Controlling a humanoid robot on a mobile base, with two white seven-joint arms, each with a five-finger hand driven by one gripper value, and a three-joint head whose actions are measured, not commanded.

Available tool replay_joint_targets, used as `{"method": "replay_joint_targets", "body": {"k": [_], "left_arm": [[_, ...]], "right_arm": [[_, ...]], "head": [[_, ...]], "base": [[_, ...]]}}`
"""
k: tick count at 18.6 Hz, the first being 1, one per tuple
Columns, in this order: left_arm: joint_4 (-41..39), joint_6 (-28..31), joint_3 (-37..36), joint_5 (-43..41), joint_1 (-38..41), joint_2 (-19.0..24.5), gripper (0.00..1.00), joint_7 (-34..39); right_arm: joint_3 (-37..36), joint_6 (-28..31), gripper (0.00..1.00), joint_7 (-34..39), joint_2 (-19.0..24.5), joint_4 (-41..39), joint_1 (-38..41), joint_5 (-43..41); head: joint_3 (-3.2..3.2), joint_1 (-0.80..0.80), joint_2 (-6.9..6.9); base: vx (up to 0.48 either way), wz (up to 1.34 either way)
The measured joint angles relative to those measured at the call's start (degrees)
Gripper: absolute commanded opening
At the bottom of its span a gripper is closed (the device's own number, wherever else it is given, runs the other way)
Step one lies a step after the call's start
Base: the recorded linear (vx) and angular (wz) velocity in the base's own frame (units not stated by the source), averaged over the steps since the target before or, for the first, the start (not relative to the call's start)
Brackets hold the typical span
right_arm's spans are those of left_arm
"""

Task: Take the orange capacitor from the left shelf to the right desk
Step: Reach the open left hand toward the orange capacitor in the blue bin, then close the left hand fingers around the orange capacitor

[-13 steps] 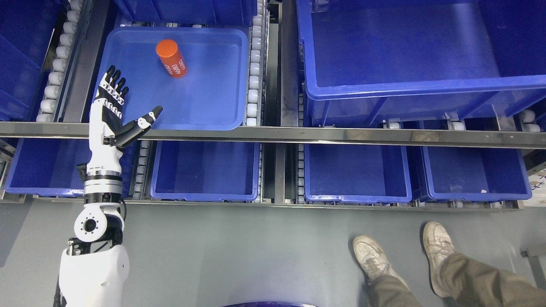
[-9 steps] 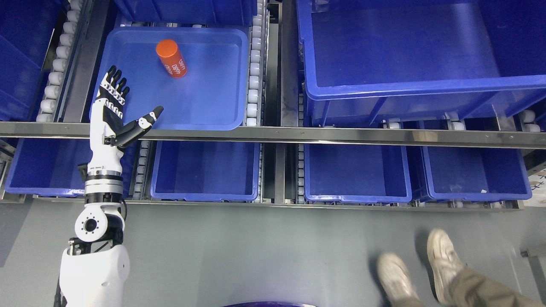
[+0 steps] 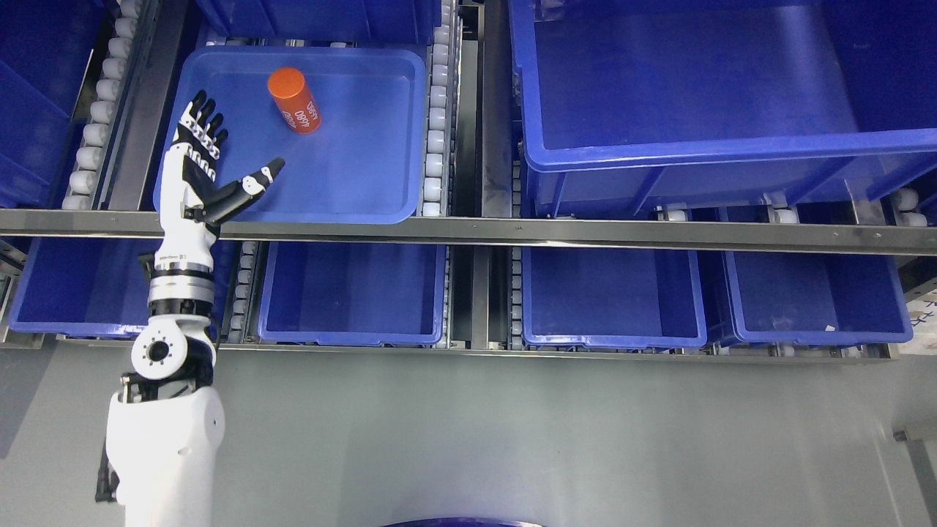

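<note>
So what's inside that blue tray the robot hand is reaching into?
Just one orange capacitor sits in the blue tray, toward its back. The left hand, fingers spread, hovers over the tray's front left corner and covers that bit of floor. The rest looks bare.

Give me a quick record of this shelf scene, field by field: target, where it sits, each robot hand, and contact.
target: orange capacitor
target pose: standing upright, white print on its side
location: inside shallow blue tray on the upper shelf level
left robot hand: open, fingers spread, thumb out, over the tray's left edge
contact: none, hand is apart from the capacitor, below and left of it in the picture
right robot hand: not in view
nearby: large blue bin to the right
</note>
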Motion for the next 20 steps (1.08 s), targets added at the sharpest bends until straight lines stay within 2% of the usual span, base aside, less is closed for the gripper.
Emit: {"method": "replay_joint_targets", "body": {"k": [15,20], "left_arm": [[18.6,0.4,-3.6,-3.2,-15.2,1.3,0.97,0.0],[23.5,-0.3,-4.7,-3.3,-17.2,1.3,0.85,0.0]], "right_arm": [[0.0,0.3,1.0,-0.4,0.0,0.0,0.0,0.0],[0.0,0.0,1.0,-0.4,0.0,0.0,0.0,0.0]], "head": [[0.0,0.0,0.0],[0.0,0.0,0.0]], "base": [[0.0,0.0],[0.0,0.0]]}}
